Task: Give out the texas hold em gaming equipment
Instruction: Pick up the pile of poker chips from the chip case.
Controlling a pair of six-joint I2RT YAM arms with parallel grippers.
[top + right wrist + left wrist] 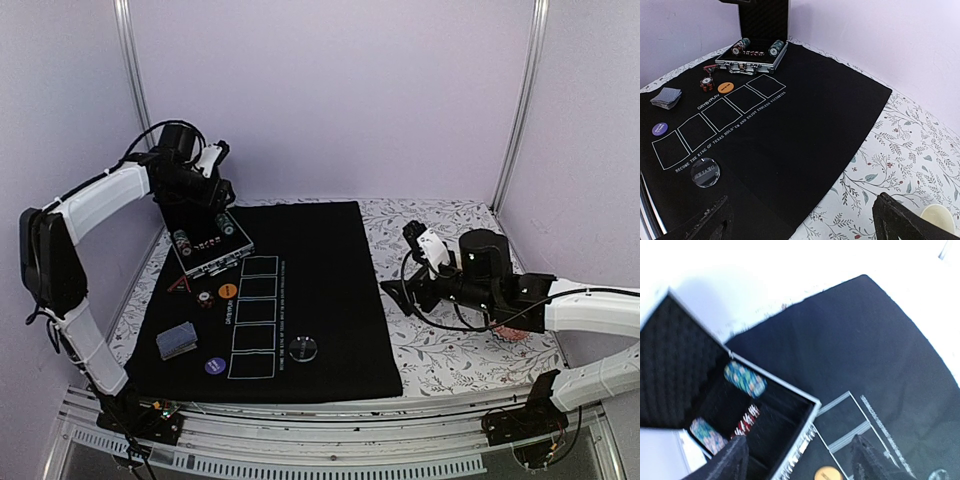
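An open metal case [212,250] at the mat's far left holds rolls of striped poker chips [745,379] and a row of red chips [745,420]. My left gripper [207,196] hovers over the case, open and empty, with its fingers [729,460] astride the case's front wall. On the black mat [320,260] lie a small chip stack [205,299], an orange disc [228,291], a red triangle marker [180,286], a deck of cards [176,340], a purple disc [213,366] and a clear disc [303,349]. My right gripper [402,289] stands open at the mat's right edge, holding nothing.
Five white card boxes [720,115] are printed in a row on the mat. A cream cup [940,217] sits just by my right finger, and a reddish patterned dish [512,334] shows under the right arm. A floral cloth [450,350] covers the table.
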